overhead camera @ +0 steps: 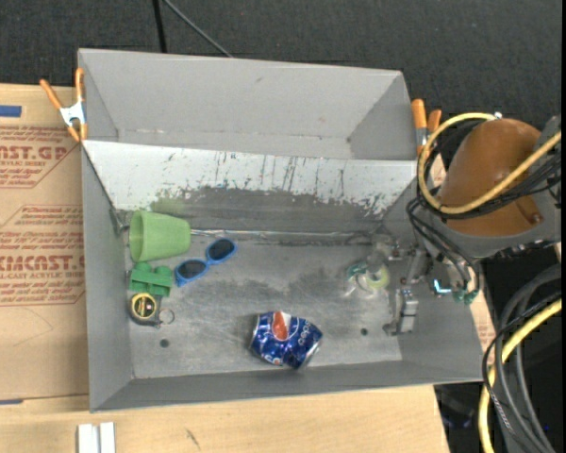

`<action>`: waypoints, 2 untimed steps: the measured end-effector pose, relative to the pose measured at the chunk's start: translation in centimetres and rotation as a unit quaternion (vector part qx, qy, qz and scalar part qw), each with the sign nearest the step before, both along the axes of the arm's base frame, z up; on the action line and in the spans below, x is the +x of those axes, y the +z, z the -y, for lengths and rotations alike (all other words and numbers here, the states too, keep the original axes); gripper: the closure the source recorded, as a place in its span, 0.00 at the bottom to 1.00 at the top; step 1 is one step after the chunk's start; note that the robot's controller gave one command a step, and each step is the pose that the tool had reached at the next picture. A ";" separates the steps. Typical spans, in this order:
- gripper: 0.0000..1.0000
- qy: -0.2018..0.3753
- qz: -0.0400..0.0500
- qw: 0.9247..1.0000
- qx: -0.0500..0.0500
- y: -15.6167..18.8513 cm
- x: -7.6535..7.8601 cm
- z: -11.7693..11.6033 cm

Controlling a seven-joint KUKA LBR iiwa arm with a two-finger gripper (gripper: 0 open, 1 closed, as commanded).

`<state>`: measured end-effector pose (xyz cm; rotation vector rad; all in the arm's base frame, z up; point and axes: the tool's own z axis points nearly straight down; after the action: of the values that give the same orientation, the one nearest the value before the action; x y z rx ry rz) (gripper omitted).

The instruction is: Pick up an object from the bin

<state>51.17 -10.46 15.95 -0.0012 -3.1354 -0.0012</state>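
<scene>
My gripper [403, 308] is low over the right side of the bin floor, close to the right wall. Just to its left lies a small pale green and white thing [367, 278], touching or nearly touching the gripper; I cannot tell which. A crushed blue drink can [285, 339] with a red and white mark lies at the front middle, well left of the gripper.
Along the left wall lie a green plastic cup [158, 236] on its side, blue sunglasses [205, 260], and a black tape measure [147, 294] with a yellow face. The arm, with its orange cover and yellow cables, hangs over the right rim.
</scene>
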 end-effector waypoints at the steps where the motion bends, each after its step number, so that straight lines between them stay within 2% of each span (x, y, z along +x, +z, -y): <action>1: 0.00 0.149 0.002 0.989 0.001 -3.3 -2.5 -5.4; 2: 0.00 0.160 0.003 0.987 0.003 -9.2 -1.5 -12.9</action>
<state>49.68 2.46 6.71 0.5018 -3.1012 -0.0077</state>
